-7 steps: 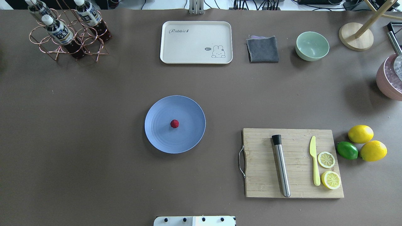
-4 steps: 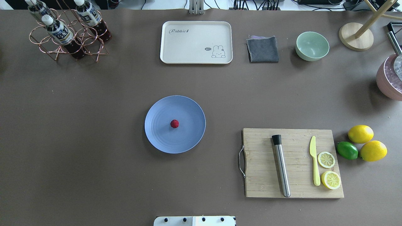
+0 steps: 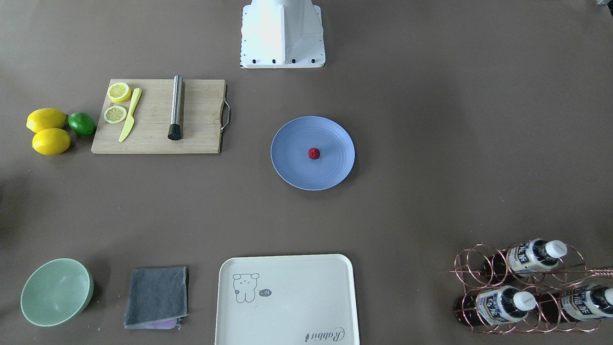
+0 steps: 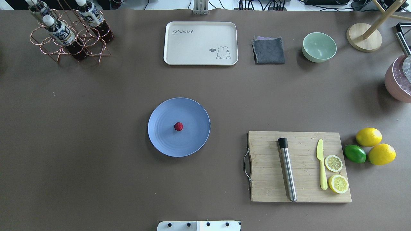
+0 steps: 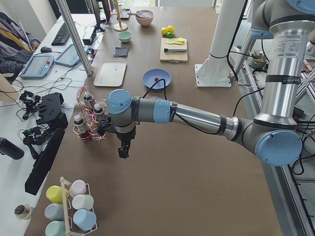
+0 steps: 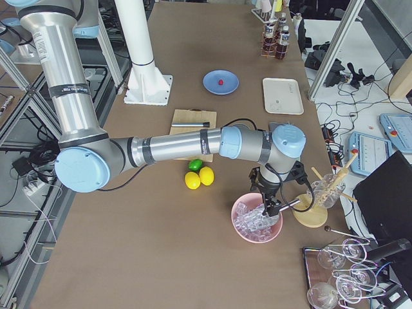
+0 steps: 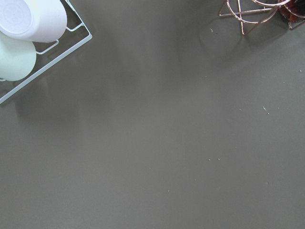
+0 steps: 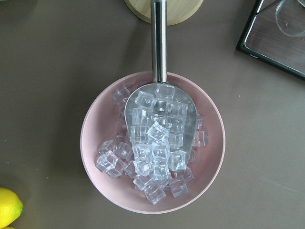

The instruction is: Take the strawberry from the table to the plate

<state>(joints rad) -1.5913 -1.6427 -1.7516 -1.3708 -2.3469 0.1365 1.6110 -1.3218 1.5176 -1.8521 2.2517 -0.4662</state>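
1. Strawberry (image 4: 178, 126) rests near the middle of the plate (image 4: 163, 138), itself flat on the table (image 4: 80, 176); I judge the placing done.
2. Both arms hang at opposite table ends, well apart from the plate, probably to keep clear.
3. Left gripper (image 5: 121, 152) and right gripper (image 6: 269, 208) show only in side views, small; I cannot tell whether either pincer is open or closed.

1. I count one strawberry (image 4: 178, 126) and one plate (image 4: 163, 141).
2. Two whole lemons (image 4: 368, 136), one lime (image 4: 355, 153), two lemon slices (image 4: 333, 163).
3. Three bottles (image 4: 61, 33) in one wire rack (image 4: 96, 53).
4. One tray (image 4: 192, 45), one green bowl (image 4: 319, 47), one cutting board (image 4: 266, 166), one knife (image 4: 321, 163).
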